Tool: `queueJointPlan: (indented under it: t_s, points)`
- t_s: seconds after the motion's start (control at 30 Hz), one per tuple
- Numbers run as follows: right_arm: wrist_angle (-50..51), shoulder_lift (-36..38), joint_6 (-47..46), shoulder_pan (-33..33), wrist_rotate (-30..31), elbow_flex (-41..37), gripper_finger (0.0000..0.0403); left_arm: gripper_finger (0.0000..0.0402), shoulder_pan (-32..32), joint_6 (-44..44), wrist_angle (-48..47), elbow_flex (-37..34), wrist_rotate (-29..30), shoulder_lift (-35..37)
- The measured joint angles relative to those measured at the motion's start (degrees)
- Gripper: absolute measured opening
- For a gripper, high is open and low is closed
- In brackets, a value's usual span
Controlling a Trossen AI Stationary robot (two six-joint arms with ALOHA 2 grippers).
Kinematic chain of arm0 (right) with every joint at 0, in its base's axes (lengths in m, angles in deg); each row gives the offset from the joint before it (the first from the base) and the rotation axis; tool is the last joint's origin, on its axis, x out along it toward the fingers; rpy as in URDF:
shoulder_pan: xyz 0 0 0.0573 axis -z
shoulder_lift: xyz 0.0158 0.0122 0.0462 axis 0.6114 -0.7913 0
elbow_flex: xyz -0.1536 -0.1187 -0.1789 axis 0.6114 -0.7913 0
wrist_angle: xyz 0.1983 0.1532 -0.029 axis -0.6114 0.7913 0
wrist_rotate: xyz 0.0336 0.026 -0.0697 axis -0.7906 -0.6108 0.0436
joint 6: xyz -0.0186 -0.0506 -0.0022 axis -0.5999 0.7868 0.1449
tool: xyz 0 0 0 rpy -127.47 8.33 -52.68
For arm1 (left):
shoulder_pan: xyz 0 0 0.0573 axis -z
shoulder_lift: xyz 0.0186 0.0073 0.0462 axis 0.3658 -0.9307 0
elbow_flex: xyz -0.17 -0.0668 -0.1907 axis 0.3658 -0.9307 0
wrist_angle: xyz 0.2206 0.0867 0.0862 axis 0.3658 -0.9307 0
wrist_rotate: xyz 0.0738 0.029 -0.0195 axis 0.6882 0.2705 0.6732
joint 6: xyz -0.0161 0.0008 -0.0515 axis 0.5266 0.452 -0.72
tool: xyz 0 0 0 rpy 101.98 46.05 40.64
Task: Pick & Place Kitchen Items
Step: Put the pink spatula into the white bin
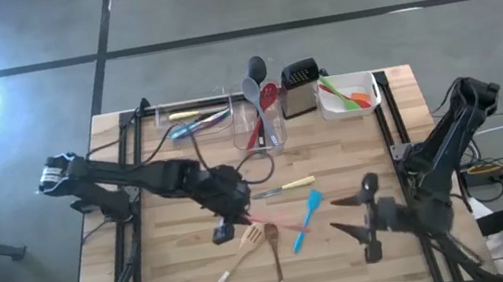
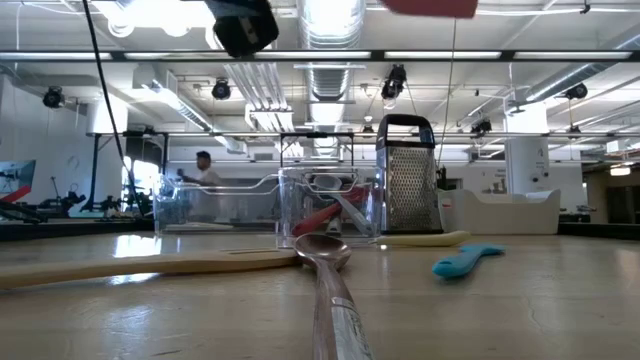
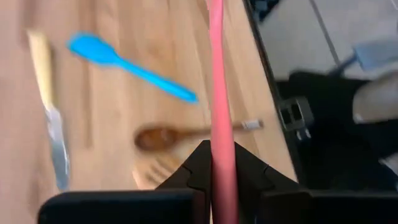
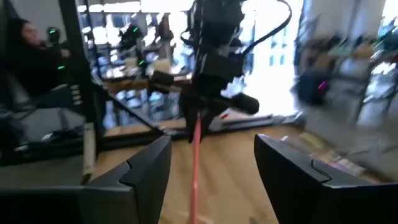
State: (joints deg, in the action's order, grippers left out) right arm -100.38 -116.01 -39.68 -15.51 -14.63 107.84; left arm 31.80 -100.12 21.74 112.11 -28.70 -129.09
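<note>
My left gripper (image 1: pixel 239 219) hangs above the table's middle, shut on a slim pink utensil (image 1: pixel 280 224) that reaches toward the table's right. My right gripper (image 1: pixel 347 217) faces it from the right and is open. In the right wrist view the pink utensil (image 4: pixel 194 165) runs between its spread fingers with a gap on both sides. On the table below lie a blue spatula (image 1: pixel 306 218), a yellow-handled knife (image 1: pixel 284 188), a wooden spoon (image 1: pixel 274 249) and a wooden slotted spatula (image 1: pixel 237 257). My left gripper pinches the pink utensil's handle (image 3: pixel 222 134) between its two fingers (image 3: pixel 249 165). The fingers come from the table's left, slanting down, and the handle runs on straight ahead of them. The utensil is lifted clear of the table.
At the far edge stand a clear tub (image 1: pixel 255 128) holding a black ladle, a grey and a red spoon, a steel grater (image 1: pixel 299 88), a white tub (image 1: pixel 351 95) with green-orange tools, and a clear tray (image 1: pixel 193 120) with more utensils. A person (image 2: pixel 205 170) shows in the room behind.
</note>
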Motion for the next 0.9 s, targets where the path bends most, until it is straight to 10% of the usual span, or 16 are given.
queueJointPlan:
  t_s: [0.33,0.9]
  points:
    - [15.5,0.4,-17.9,18.2,-34.0,0.9,0.0221,0.0034,0.3,6.2,-17.9,11.1,-3.1,-7.7]
    - [24.9,-13.7,-17.3,28.1,-46.6,14.1,0.0221,0.0034,0.3,8.8,-18.0,16.8,-2.9,-8.8]
